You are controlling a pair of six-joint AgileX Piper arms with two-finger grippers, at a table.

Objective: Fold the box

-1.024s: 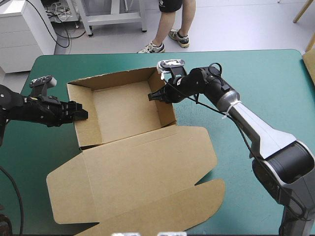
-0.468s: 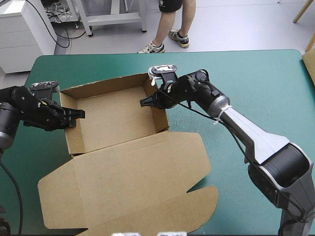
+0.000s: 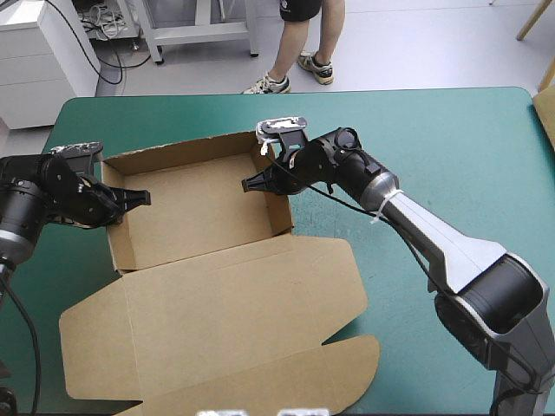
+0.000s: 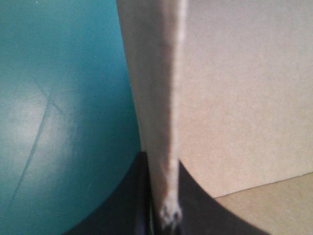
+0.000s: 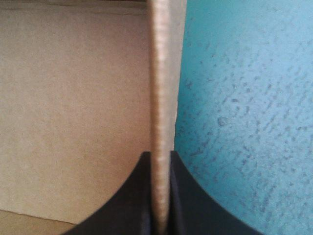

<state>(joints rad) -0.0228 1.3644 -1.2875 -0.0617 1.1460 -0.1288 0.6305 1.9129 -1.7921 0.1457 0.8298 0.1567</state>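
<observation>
The brown box [image 3: 199, 212] stands as an open tray on the teal-green cover, its walls raised and its lid [image 3: 217, 338] lying flat toward the near edge. My left gripper [image 3: 130, 198] is shut on the tray's left wall. In the left wrist view that wall [image 4: 159, 98] runs edge-on between the black fingers [image 4: 122, 205]. My right gripper [image 3: 257, 183] is shut on the right wall near the far corner. The right wrist view shows this wall's edge [image 5: 160, 112] pinched between the fingers [image 5: 188, 200], box interior on one side, cover on the other.
The teal-green cover [image 3: 451, 147] lies bare to the right of the box and along the far edge. The lid's rounded flaps [image 3: 347, 364] reach close to the near edge of the table.
The box has moved leftward and slightly toward the near edge, turning a little. The lid slid along with it. The right grip holds as before; the left gripper has just closed.
</observation>
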